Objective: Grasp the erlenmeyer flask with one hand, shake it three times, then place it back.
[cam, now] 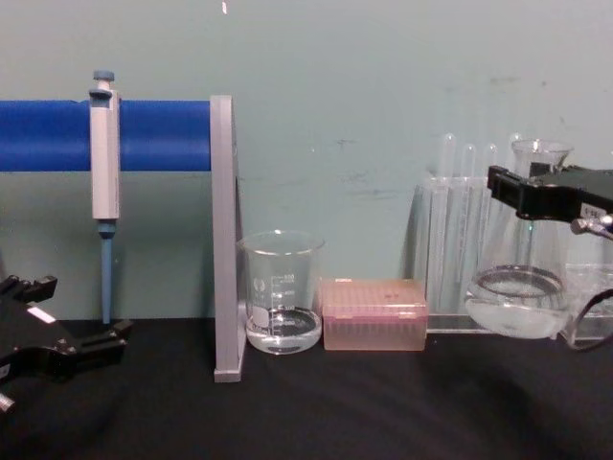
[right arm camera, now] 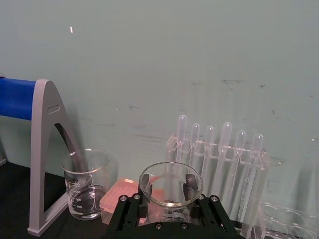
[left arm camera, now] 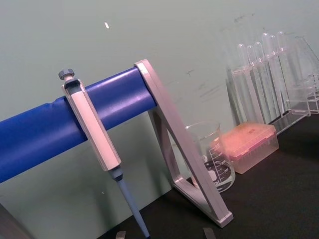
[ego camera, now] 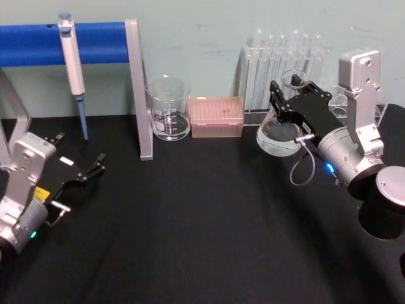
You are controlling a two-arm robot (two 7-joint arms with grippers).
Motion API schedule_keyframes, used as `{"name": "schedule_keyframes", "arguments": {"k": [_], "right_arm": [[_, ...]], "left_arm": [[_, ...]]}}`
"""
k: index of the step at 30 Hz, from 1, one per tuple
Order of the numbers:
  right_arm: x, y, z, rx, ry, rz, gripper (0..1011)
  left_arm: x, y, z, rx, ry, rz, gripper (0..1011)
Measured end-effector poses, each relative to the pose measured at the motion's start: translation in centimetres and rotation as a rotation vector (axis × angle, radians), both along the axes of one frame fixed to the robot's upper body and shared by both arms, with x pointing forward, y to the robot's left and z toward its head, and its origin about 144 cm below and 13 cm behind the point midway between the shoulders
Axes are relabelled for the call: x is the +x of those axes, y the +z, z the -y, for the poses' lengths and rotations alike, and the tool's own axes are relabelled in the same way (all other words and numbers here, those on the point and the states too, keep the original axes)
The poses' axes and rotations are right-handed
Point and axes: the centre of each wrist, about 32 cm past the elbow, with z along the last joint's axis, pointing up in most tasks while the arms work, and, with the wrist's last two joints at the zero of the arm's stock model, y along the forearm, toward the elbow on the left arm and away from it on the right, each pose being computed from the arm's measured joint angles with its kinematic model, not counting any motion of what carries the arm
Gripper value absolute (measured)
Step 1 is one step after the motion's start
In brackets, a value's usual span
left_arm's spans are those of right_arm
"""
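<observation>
Head view. The right gripper (ego camera: 286, 101) is clamped on the neck of the erlenmeyer flask (ego camera: 278, 136), just right of the pink tip box (ego camera: 217, 117). The flask leans, with its rim nearer the test-tube rack (ego camera: 278, 57) behind it. A little clear liquid lies in the base. A grey cable (ego camera: 304, 168) loops below the wrist. The beaker (ego camera: 169, 107) stands just left of the tip box. Left of it are the grey-and-blue stand (ego camera: 136, 88) and a hanging pipette (ego camera: 73, 63). The left gripper (ego camera: 96, 164) sits well left of the tip box, low over the black table (ego camera: 202, 221), its fingers wide open and empty. A yellow label (ego camera: 42, 194) on that arm is unreadable.

Left wrist view. The pipette (left arm camera: 92, 129) and stand (left arm camera: 189, 164) are closest to the camera. The beaker (left arm camera: 212, 159) is partly hidden behind the stand leg and touches or nearly touches the tip box (left arm camera: 249, 142).

Right wrist view. The black jaws close under the flask's flared rim (right arm camera: 170, 184). The rack (right arm camera: 219, 154) stands directly behind.

Chest view. The flask (cam: 517, 297) is right of the tip box (cam: 374, 314) and overlaps the rack (cam: 450, 230). Whether its base touches the table cannot be told. The beaker's (cam: 281, 292) printed scale is illegible.
</observation>
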Motion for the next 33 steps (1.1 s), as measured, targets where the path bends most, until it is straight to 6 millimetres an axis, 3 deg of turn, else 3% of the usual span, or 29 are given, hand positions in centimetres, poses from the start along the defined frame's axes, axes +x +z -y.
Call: {"name": "schedule_keyframes", "arguments": {"k": [17, 33], "right_arm": [[0.2, 0.0, -0.6, -0.003, 0.104, -0.003, 447], [-0.2, 0.0, -1.6, -0.022, 0.469, 0.02, 447]], "left_arm": [[0.0, 0.0, 0.0, 0.0, 0.0, 0.0, 1001], [0.0, 0.0, 0.0, 0.0, 0.0, 0.0, 1001]]}}
